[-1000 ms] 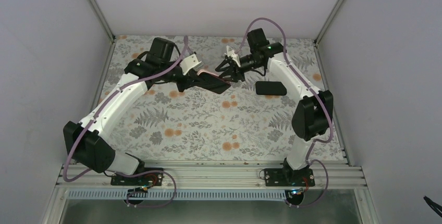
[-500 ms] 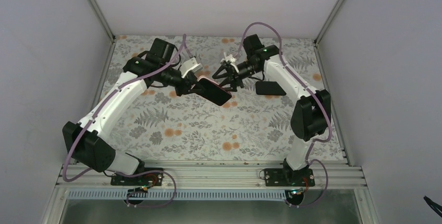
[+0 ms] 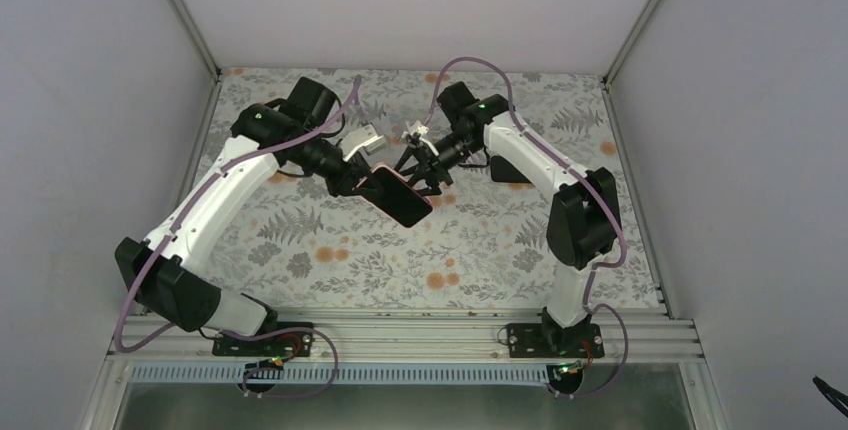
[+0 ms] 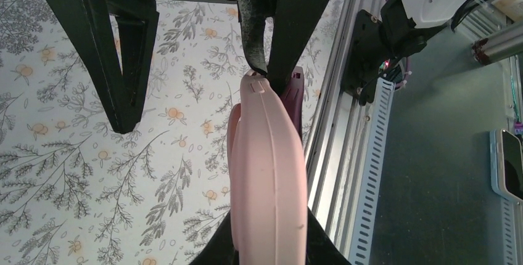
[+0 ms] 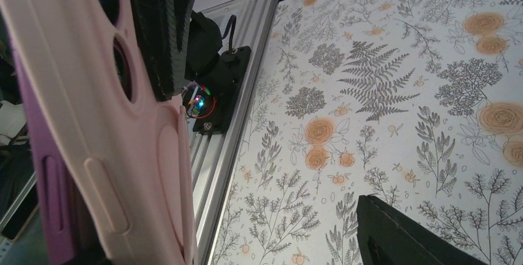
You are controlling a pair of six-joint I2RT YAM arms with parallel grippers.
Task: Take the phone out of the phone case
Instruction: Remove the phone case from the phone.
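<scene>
Floral tabletop (image 3: 350, 250) below; left end effector (image 3: 366, 178) clamps phone case (image 4: 271, 172), fingertips hidden; right end effector (image 3: 421, 170) spread wide.

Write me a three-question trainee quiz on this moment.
1. Fill the gap: the right gripper is ____ (open or shut).
2. Which one clamps the phone case? A) left gripper B) right gripper C) neither
3. True or false: the phone case rests on the table.
Key: 1 open; 2 A; 3 false, it is held in the air.
</scene>
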